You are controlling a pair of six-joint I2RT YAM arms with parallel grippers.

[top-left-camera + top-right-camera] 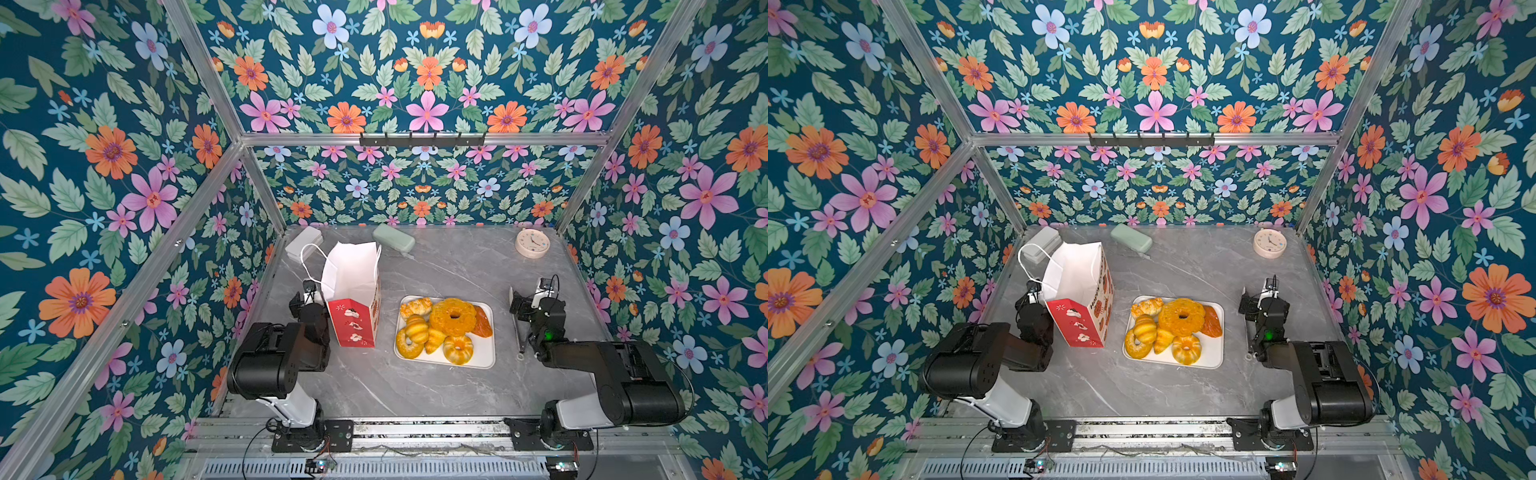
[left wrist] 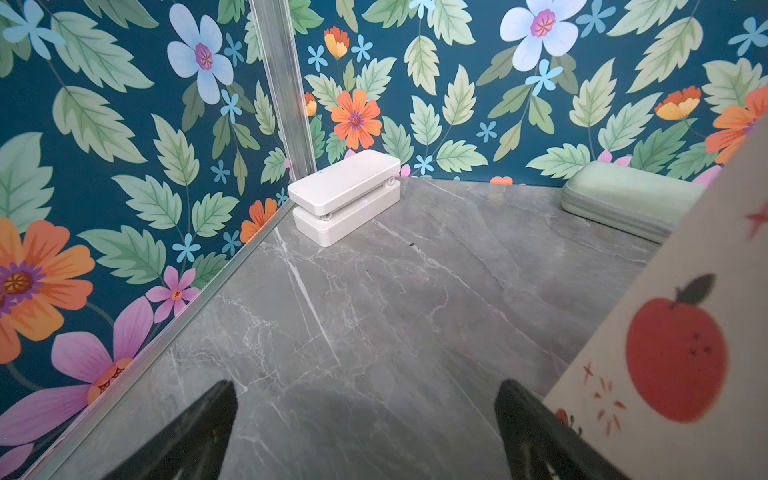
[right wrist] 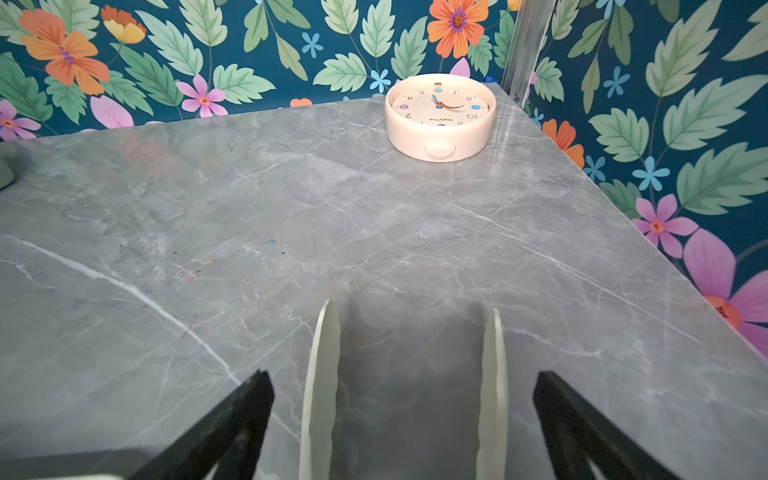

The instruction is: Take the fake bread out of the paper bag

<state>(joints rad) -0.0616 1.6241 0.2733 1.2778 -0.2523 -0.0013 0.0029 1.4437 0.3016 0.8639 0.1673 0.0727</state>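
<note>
Top view, seven fake bread pieces (image 1: 437,323), one tray (image 1: 484,354), one paper bag (image 1: 352,291)

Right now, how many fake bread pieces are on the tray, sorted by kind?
Ring buns: 3
Roll: 1
Croissants: 2
Flat orange pastry: 1
Total: 7, all on the white tray

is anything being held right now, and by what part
Nothing is held: the left end effector and the right end effector both stand open and empty.
</note>
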